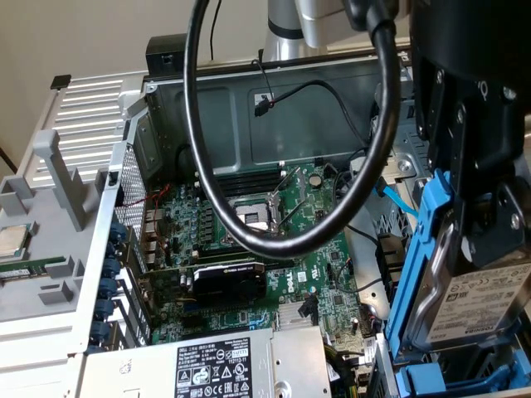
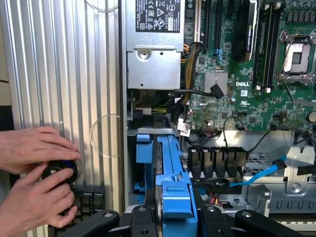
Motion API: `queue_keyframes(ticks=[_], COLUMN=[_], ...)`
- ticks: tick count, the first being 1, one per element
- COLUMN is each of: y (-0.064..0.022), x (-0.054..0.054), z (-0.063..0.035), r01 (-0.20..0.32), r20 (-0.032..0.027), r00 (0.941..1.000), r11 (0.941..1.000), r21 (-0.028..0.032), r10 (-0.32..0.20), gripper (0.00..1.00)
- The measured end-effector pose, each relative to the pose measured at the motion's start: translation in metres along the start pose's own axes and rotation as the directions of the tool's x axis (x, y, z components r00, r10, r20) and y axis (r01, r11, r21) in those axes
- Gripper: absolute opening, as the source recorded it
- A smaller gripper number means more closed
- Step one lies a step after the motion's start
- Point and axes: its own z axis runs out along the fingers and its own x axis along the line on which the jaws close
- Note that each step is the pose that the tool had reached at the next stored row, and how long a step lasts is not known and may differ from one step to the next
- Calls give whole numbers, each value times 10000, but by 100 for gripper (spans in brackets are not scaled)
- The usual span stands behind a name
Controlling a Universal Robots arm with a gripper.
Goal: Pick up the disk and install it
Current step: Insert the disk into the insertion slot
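The disk (image 1: 485, 303) is a silver drive with a white printed label, clipped in a blue plastic frame (image 1: 425, 249). It hangs upright at the exterior view's right, over the blue drive bay (image 1: 431, 383) of the open computer case. My black gripper (image 1: 479, 217) is shut on it from above. In the wrist view the disk (image 2: 170, 168) shows edge-on as a blue strip running down between my fingers (image 2: 143, 222), just above the bay beside the power supply. My gripper (image 2: 174, 219) holds it on both sides.
A thick black cable loop (image 1: 199, 166) hangs over the motherboard (image 1: 323, 274). The grey power-supply box (image 1: 216, 365) sits beside the bay. A blue data cable (image 2: 261, 175) lies close by. A person's hands (image 2: 34, 148) hold a round black device (image 2: 59, 172) on the ribbed metal table. A processor chip (image 1: 10, 240) rests on the grey tray.
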Motion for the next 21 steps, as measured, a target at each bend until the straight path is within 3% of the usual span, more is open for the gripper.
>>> queue_keyframes(ticks=[21], y=[34], x=[1], z=[16], r01=[-2], r20=[0], r00=[10000], r11=[10000], r21=[0], r10=[2], gripper=[37])
